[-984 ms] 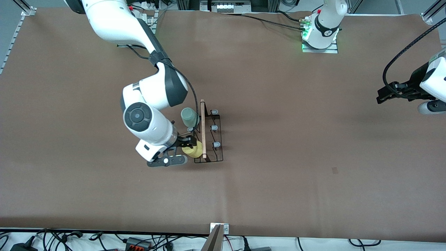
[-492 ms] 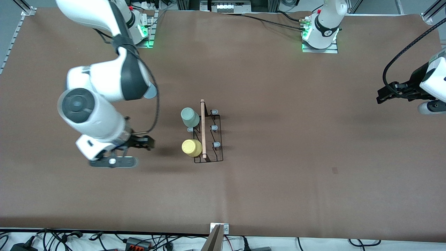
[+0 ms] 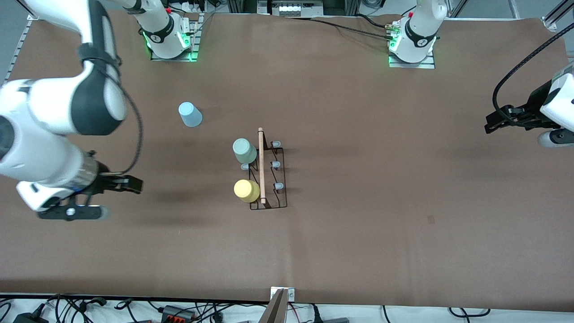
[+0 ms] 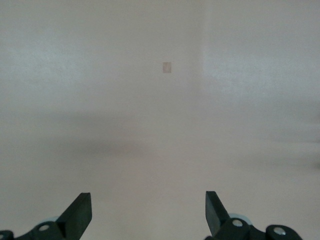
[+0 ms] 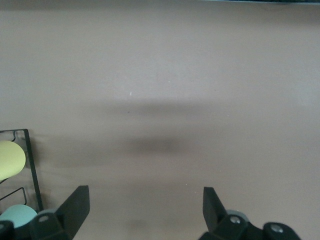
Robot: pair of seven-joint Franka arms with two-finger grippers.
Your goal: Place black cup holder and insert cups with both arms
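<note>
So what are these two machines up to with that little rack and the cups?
They are loading cups onto a black cup holder in the middle of the table. A pale green cup and a yellow cup already sit on its pegs. A light blue cup stands alone on the table, nearer the right arm's base. The right hand is open and empty, off toward its end of the table. The left hand waits open at the other end.

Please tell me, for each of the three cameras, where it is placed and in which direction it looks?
Front view: high across the table, facing both bases; shows both arms, the black cup holder and the blue cup.
Left wrist view: on the left arm's wrist, looking down at bare table; its open left claw shows.
Right wrist view: on the right wrist; its open right claw shows.
Shared by front and right wrist views: yellow cup, green cup.
</note>
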